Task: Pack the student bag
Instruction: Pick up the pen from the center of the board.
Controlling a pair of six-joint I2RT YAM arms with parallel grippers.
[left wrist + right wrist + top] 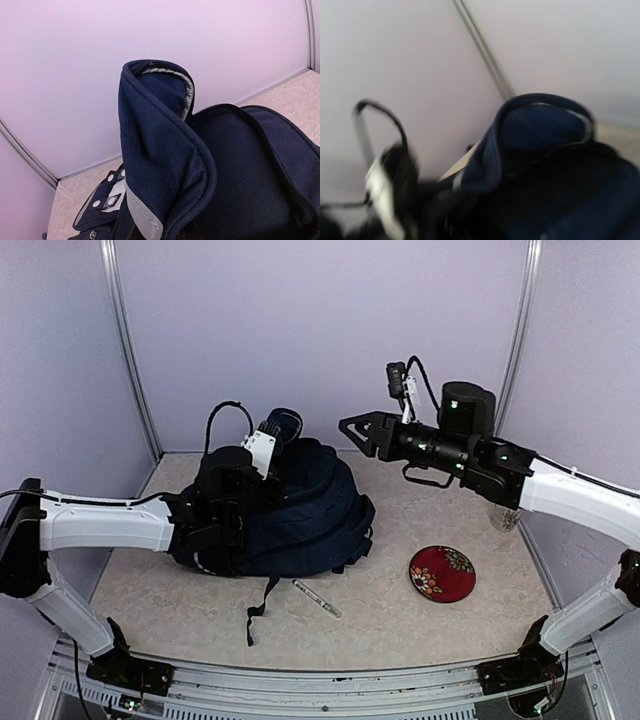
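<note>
The left gripper sits at the 11 o'clock edge of the student bag. It is right against a navy flap that stands upright above the open mouth. Its fingers are buried in fabric in both views, so I cannot tell whether they are pinched on the flap. The flap standing on its own suggests they are.

The bag lies left of the table's centre, with its dark interior facing 3 o'clock. A pen lies flat at the bag's 6 o'clock, just clear of a loose black strap.

The right gripper hangs in the air at the bag's 1 o'clock, holding nothing. I cannot tell how far apart its fingers are, and its wrist view is blurred. A red patterned disc rests at the bag's 4 o'clock. A clear cup, half hidden by the right arm, stands at 3 o'clock.

There are 3 risks from here:
- The flap may slip free and drop over the mouth, because soft cloth gives little purchase.
- Lifting the flap harder may drag or roll the bag, since nothing anchors it.
- The pen and the disc both lie flat, so a shallow grasp could skid them away or snag the strap.
</note>
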